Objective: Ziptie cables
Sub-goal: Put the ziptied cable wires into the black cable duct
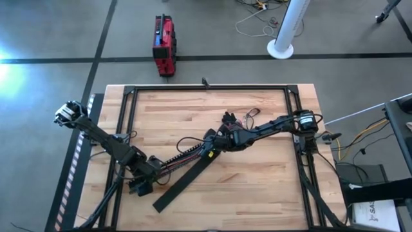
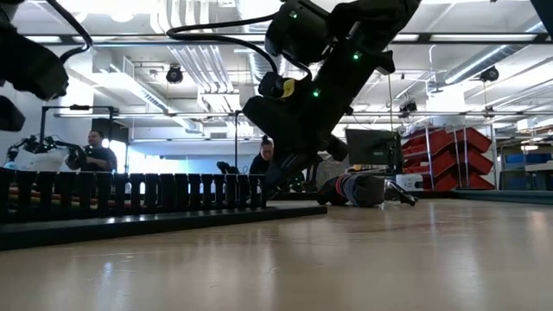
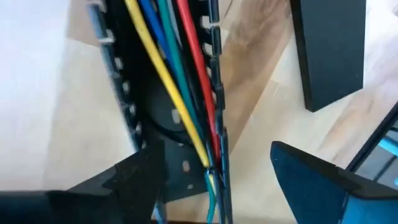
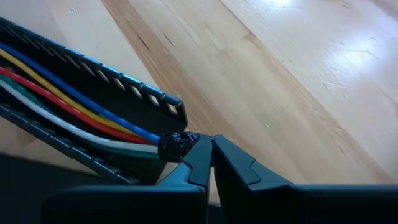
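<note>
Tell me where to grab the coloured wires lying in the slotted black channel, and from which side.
Grip the black wrapped tip where the coloured wires join, just past the open end of the channel. Come in from above or lengthwise from that end, since the slotted walls would likely block a sideways pinch. The right gripper sits there, shut. The left gripper is above the channel, open.

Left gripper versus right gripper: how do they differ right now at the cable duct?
The left gripper is open wide, its fingers above the slotted black duct; the right gripper is shut, fingers pressed together. In the high view the left gripper sits at the duct's left end, the right gripper at the opposite end, tips beside the dark taped end of the cables. Only the right is down at the duct; the left is still above it.
</note>
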